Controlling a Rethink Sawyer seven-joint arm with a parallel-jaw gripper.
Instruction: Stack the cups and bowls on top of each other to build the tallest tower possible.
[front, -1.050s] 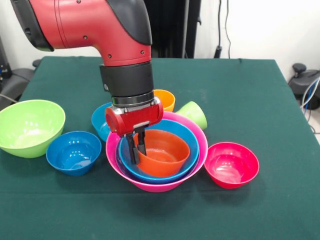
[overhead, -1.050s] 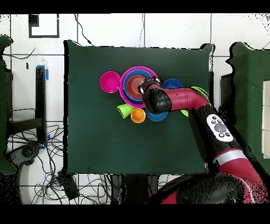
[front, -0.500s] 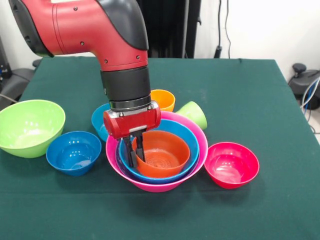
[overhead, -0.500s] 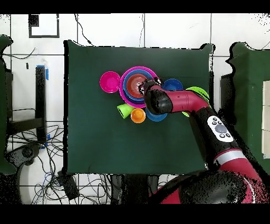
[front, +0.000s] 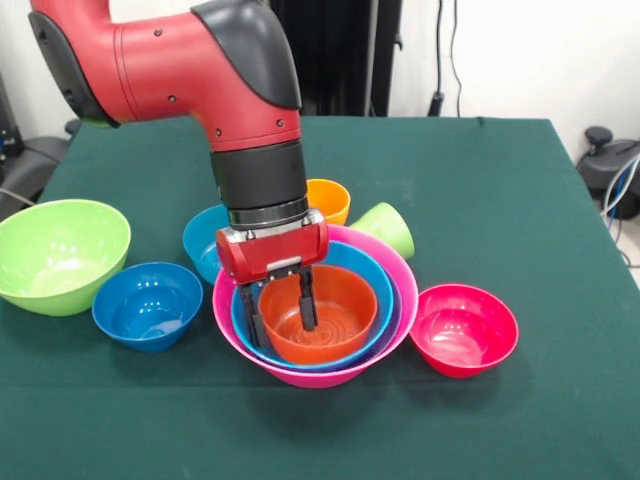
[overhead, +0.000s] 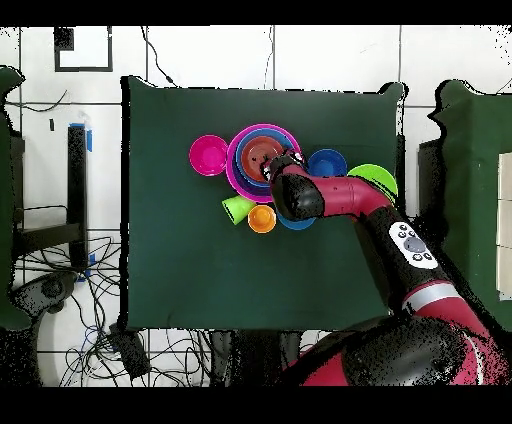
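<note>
I see the gripper (front: 281, 312) spread, its fingers (front: 308, 300) straddling the orange bowl's (front: 330, 322) rim inside the tower (front: 385, 330).

Red and black arm (front: 200, 70) seen entering from upper left in front view, elbow bent, black wrist section pointed down at a tilt. Red gripper (front: 279, 318) carried below wrist. Black fingers (front: 308, 300) observed parted, pointing down. In overhead view, arm (overhead: 350, 195) seen extended from base at lower right toward table centre, forearm angled up and left, gripper end (overhead: 281, 170) partly covered by wrist housing; finger detail not discernible there.
</note>
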